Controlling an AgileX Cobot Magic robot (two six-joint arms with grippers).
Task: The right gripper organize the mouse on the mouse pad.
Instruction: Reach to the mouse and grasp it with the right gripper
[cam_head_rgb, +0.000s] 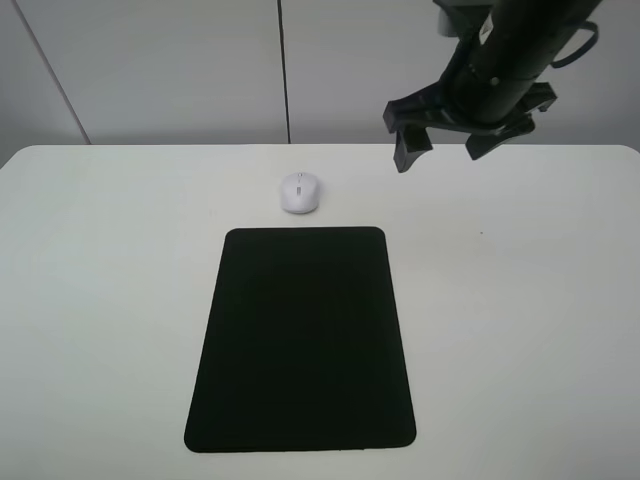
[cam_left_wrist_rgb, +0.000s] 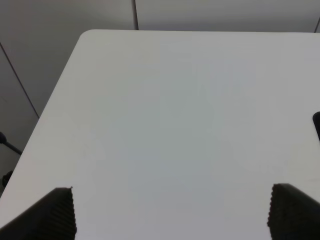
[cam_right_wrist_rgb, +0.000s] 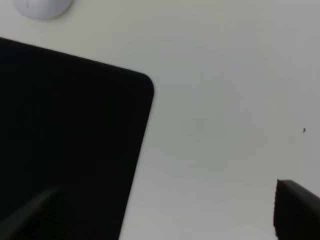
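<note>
The white mouse (cam_head_rgb: 299, 192) lies on the white table just beyond the far edge of the black mouse pad (cam_head_rgb: 301, 338), not touching it. My right gripper (cam_head_rgb: 443, 150) hangs open and empty in the air above the table's far right, to the right of the mouse. In the right wrist view the mouse (cam_right_wrist_rgb: 42, 7) shows at the frame edge beyond the mouse pad's corner (cam_right_wrist_rgb: 65, 135), with the gripper (cam_right_wrist_rgb: 165, 215) wide open. My left gripper (cam_left_wrist_rgb: 170, 212) is open over bare table; it does not show in the exterior high view.
The white table (cam_head_rgb: 100, 300) has rounded corners; its far left corner shows in the left wrist view (cam_left_wrist_rgb: 90, 35). A pale panelled wall (cam_head_rgb: 150, 60) stands behind the table. A small dark speck (cam_head_rgb: 480, 234) lies on the table right of the pad.
</note>
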